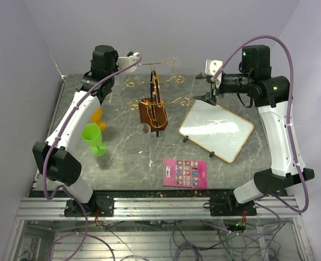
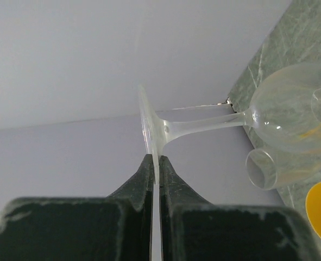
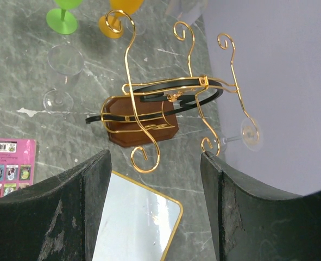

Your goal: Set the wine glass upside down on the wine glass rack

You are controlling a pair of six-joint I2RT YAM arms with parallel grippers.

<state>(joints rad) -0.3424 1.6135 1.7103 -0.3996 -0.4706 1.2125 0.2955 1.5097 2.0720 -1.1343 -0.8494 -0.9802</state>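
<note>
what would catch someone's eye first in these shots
The gold wine glass rack on its brown block stands mid-table, with a bright green glass and an orange glass to its left. At the back left, the left gripper has its jaws shut on the foot of a clear wine glass held upside down.

wine glass rack [image 1: 153,113] mid-table, whiteboard [image 1: 216,129] right, green goblet [image 1: 92,135] left

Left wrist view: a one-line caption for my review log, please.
Left gripper shut on the foot of a clear wine glass held upside down, bowl toward the marble table.
</note>
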